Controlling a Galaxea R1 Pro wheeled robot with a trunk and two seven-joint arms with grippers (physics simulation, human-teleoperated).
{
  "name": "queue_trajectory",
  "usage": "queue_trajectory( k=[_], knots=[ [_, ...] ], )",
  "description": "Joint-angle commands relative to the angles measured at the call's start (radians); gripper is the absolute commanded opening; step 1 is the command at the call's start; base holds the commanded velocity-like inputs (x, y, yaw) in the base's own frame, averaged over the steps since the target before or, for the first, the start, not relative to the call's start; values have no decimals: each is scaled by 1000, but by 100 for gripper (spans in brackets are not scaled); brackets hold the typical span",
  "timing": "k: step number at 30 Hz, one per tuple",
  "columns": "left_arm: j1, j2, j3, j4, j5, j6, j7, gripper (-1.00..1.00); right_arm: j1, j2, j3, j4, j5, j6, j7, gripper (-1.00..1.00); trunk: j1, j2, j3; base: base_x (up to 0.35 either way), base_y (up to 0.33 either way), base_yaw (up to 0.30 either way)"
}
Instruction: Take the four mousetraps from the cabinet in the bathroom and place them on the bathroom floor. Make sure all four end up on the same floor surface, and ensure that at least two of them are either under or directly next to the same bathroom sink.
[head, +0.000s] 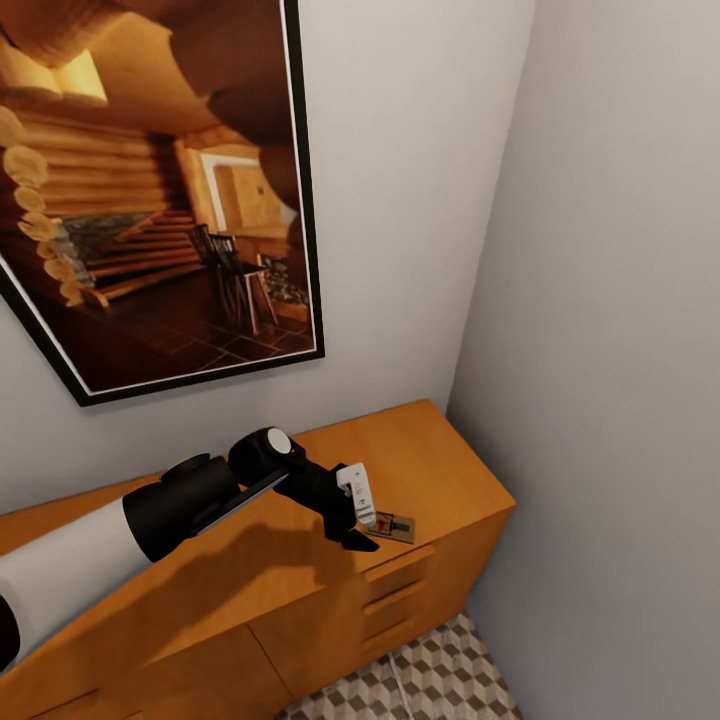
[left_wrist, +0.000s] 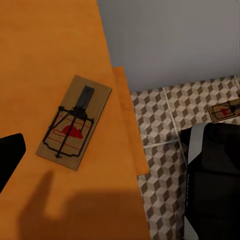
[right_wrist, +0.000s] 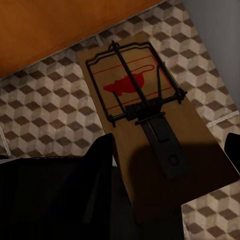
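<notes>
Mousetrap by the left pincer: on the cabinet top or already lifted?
On the cabinet: the mousetrap lies flat near its front edge, with the left pincer beside it, not gripping it.

Wide orange-brown wooden cabinet (head: 440, 460) with flat top and drawer fronts, set against the back wall and into the right corner. One small flat brown wooden mousetrap (head: 391, 527) with dark wire and a red spot lies flat on the top, close to the front edge, toward the right end; left wrist view (left_wrist: 74, 122) shows it lying at an angle to that edge, not overhanging. Below the cabinet front: bathroom floor (head: 450, 680) of square tiles, brown/beige/white cube print, pale grout. Second mousetrap of the same kind (left_wrist: 225, 110) is held in the right pincer above those tiles, well apart from the cabinet.
</notes>
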Motion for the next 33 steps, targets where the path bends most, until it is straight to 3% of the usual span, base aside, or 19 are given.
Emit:
queue_trajectory(
  k=[1,33],
  knots=[
    [-2,0,-2,-1,6,6,2,100,-1,0,2,2,-11,-4,7,-100,1,-2,-3,0,0,0],
    [-2,0,-2,-1,6,6,2,100,-1,0,2,3,-11,-4,7,-100,1,-2,-32,20,0,0]
  ],
)
